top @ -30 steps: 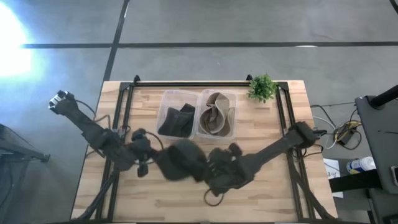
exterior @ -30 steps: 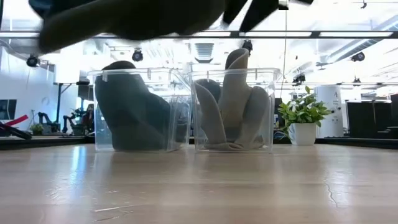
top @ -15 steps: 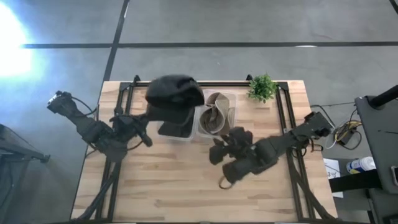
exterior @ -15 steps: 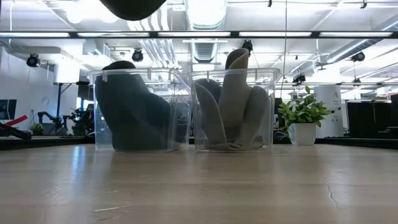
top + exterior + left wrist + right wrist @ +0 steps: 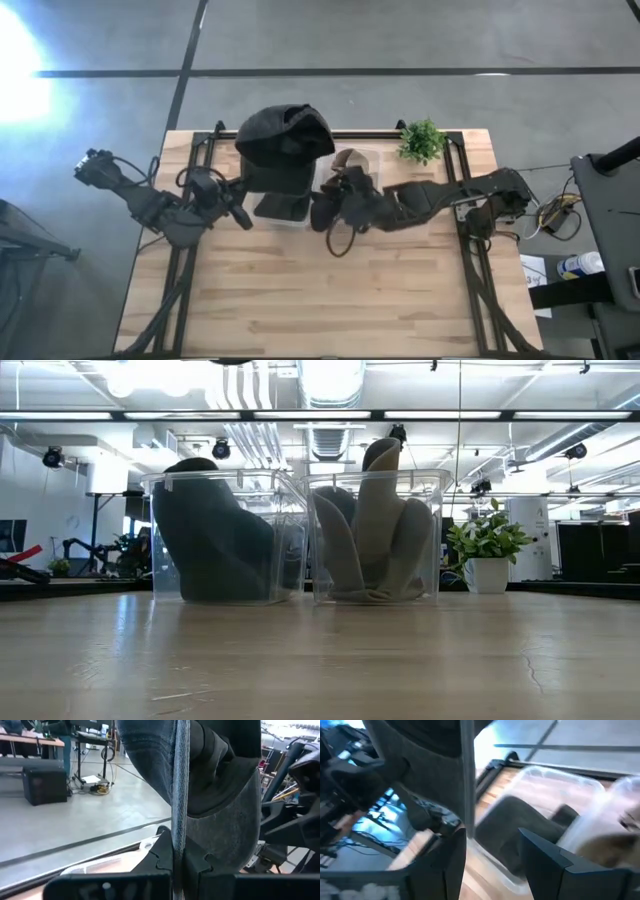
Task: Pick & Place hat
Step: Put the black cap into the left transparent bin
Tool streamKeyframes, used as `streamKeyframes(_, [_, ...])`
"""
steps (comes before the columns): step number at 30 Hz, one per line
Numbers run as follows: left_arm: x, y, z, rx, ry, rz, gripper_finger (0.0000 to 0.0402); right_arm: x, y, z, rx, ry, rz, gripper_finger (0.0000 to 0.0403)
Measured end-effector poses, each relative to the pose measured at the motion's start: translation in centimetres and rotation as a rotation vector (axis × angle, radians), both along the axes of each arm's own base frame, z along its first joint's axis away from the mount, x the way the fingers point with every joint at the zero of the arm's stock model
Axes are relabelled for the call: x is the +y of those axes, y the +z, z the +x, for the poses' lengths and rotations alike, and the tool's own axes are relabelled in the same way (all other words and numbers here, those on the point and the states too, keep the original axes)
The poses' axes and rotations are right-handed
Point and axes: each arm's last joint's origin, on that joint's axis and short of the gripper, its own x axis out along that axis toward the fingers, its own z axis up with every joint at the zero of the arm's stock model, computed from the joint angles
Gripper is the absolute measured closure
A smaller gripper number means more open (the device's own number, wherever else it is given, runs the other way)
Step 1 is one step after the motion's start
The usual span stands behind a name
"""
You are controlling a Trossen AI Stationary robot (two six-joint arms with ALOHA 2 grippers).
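Note:
The dark grey hat [image 5: 285,135] is up in the air over the clear left bin [image 5: 285,207], which holds other dark hats. My left gripper [image 5: 178,857] is shut on it; in the high view the hat partly covers that gripper [image 5: 243,190]. My right gripper [image 5: 325,205] is open beside the bins. In the right wrist view its fingers [image 5: 492,845] stand before the hat [image 5: 430,770], whose brim edge runs down beside one finger. Whether they touch, I cannot tell. My left gripper pinches the hat's brim edge [image 5: 179,840] between its two shut fingers. The thin edge runs straight out from between the fingertips. The hat [image 5: 210,780] is lifted clear of the table and bins, its crown ahead of the fingers.
The clear right bin [image 5: 375,540] holds tan hats, and the left bin [image 5: 220,540] stands next to it at the table's far side. A small potted plant [image 5: 421,140] sits at the far right corner. Bare wood [image 5: 300,300] lies toward the near edge.
My left gripper has carried the hat from low over the table's middle up and toward the far edge, so it now hangs over the left bin. My right gripper has moved from the table's middle toward the far edge and left, up to the bins.

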Motion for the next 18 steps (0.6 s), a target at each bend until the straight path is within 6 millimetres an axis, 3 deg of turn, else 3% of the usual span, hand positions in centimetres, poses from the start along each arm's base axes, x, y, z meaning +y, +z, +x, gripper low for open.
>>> streamKeyframes(10, [0.41, 0.43, 0.14, 0.026, 0.011, 0.026, 0.0393, -0.76, 0.52, 0.59, -0.032, 0.054, -0.012, 0.0232])
streamKeyframes(18, [0.20, 0.52, 0.49, 0.074, -0.093, 0.047, 0.0392, -1.09, 0.47, 0.63, -0.026, 0.046, -0.017, 0.0232])
